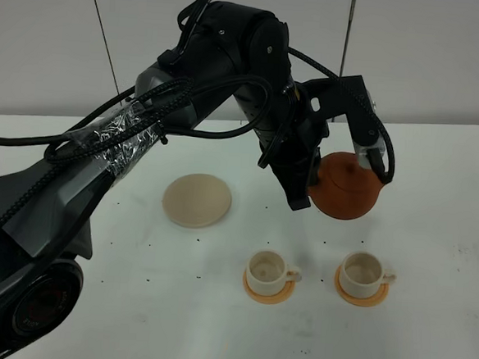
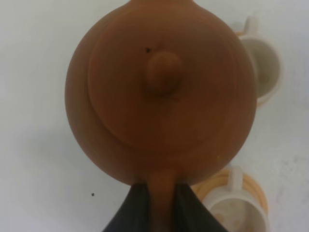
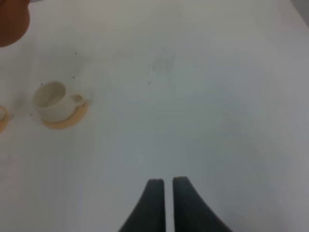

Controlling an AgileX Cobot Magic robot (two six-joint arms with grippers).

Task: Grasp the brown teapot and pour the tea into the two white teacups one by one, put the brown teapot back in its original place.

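Well, the left gripper (image 2: 161, 198) has its two dark fingers pinched tight on the loop handle of the brown teapot (image 1: 347, 189), one finger on each side of the loop. The pot looks roughly level and seems to hang clear of the white table (image 1: 445, 173). Its lid is on, with the knob (image 2: 163, 72) facing straight up at the left wrist camera.

Taking the far edge of the table as twelve o'clock, the round cream coaster (image 1: 196, 199) lies bare, and the teapot is out at about three o'clock from it, well apart. Both white teacups sit nearer to me, each on its own orange saucer. The left-hand cup (image 1: 268, 269) is at about five o'clock from the coaster, and the right-hand cup (image 1: 361, 270) is at three o'clock from its partner, with a clear gap between them. Both tiny handles point to three o'clock. The teapot hangs at roughly twelve o'clock from the right-hand cup and at about one o'clock from the other.

The right gripper (image 3: 168, 193) shows only in its own wrist view. Its fingers are drawn together with just a sliver between them, gripping nothing, over bare table.
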